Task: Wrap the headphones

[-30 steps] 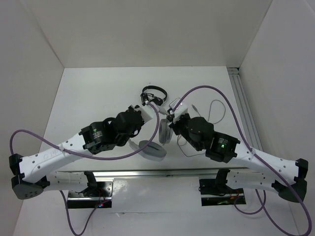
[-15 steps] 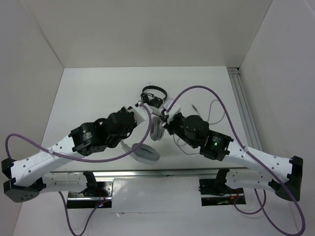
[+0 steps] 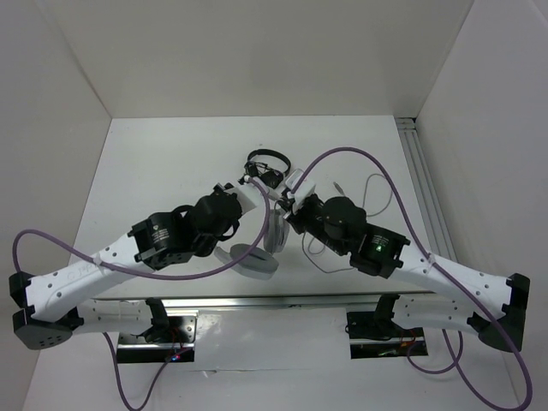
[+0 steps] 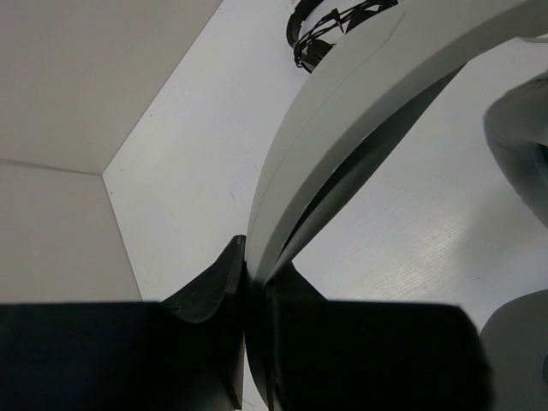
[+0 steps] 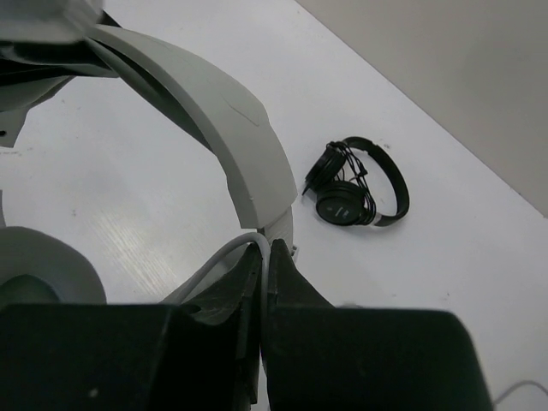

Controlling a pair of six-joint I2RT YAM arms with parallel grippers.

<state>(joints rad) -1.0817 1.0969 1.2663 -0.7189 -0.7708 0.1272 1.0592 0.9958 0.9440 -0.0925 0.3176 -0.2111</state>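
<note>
The white and light-grey headphones (image 3: pixel 272 229) hang between my two arms above the table, one grey ear pad (image 3: pixel 250 259) low on the left. My left gripper (image 3: pixel 259 193) is shut on the wide headband (image 4: pixel 342 111), which runs up and right from the jaws in the left wrist view. My right gripper (image 3: pixel 288 204) is shut on the thin grey cable (image 5: pixel 210 267), just below the headband's end (image 5: pixel 214 111). The rest of the cable (image 3: pixel 377 193) trails over the table to the right.
Small black headphones (image 3: pixel 267 164) lie on the table just beyond both grippers, also in the right wrist view (image 5: pixel 355 184) and the left wrist view (image 4: pixel 330 26). An aluminium rail (image 3: pixel 424 188) runs along the right side. White walls enclose the table.
Both grippers have shifted slightly left with the headphones. The lower ear pad has moved left, and the headband now stands more edge-on.
</note>
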